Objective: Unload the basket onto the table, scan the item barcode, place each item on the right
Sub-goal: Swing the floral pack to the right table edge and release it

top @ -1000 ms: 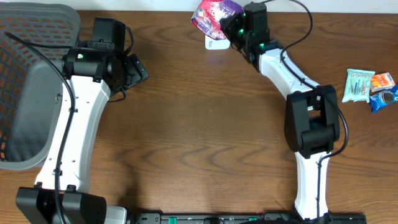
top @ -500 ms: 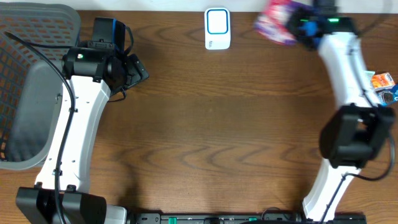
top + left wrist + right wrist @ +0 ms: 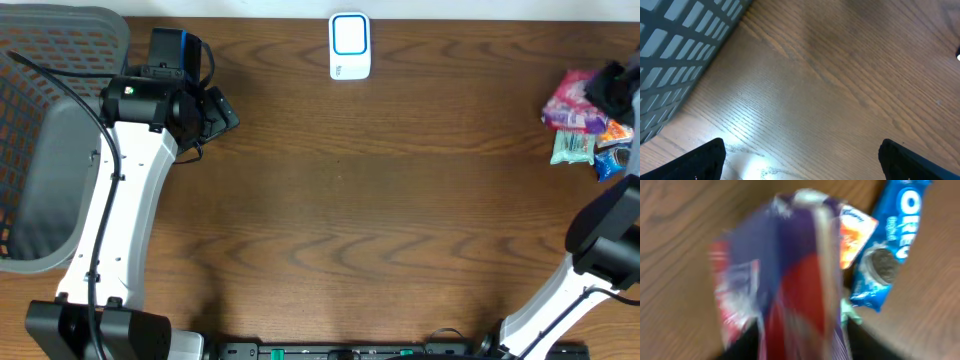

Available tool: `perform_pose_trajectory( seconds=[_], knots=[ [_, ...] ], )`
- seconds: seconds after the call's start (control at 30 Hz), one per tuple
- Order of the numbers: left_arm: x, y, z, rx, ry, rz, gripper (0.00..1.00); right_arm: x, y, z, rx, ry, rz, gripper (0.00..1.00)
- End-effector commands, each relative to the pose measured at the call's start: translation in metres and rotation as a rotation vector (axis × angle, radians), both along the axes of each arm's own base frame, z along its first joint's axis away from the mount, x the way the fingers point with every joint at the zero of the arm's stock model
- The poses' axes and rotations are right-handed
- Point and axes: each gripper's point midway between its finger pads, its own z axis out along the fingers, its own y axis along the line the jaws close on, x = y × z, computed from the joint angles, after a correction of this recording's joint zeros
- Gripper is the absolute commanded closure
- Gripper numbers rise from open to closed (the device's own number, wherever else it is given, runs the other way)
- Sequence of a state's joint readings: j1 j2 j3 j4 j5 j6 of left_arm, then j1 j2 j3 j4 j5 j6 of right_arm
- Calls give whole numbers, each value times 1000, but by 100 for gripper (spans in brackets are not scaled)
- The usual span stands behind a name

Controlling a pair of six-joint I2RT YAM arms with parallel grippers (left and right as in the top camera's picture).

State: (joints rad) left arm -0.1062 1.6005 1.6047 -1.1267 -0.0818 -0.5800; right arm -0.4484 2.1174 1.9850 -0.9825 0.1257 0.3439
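The item, a purple and red snack bag [image 3: 790, 275], fills the right wrist view, blurred, standing between the dark fingers of my right gripper [image 3: 805, 340]. Whether the jaws still press on it is unclear. From overhead the bag [image 3: 572, 103] is at the table's far right edge with the right gripper [image 3: 608, 90] beside it, over other snack packs. The white barcode scanner [image 3: 349, 46] lies at the back centre, far from the bag. My left gripper [image 3: 218, 110] hovers at the left, open and empty [image 3: 801, 160] over bare wood.
A grey mesh basket [image 3: 40, 130] stands at the far left, its wall [image 3: 675, 45] close to the left gripper. A blue Oreo pack [image 3: 890, 240], an orange packet [image 3: 856, 235] and a green pack [image 3: 570, 147] lie under and beside the bag.
The right arm has swung the bag from beside the scanner across to the far right, over the snack pile. The left arm has not moved.
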Motion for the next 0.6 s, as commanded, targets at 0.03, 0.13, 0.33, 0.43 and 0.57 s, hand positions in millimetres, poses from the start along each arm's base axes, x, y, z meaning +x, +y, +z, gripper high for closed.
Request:
perform_pose_trajectory(
  seconds=[0.03,0.13,0.33,0.43,0.57],
  knots=[
    [-1,3,1,9,1,15,2,-3,-9,-3,-19,24,15,1],
    [-1,3,1,9,0,15,2,-12,-10,0,-11,38,5,1],
    [-1,3,1,9,0,15,2,-15,13,46,38,-66,51,1],
    [-1,3,1,9,1,15,2,-15,36,87,89,-180,112,1],
    [-1,3,1,9,0,15,2,-29,81,153,154,-341,224,1]
  ],
)
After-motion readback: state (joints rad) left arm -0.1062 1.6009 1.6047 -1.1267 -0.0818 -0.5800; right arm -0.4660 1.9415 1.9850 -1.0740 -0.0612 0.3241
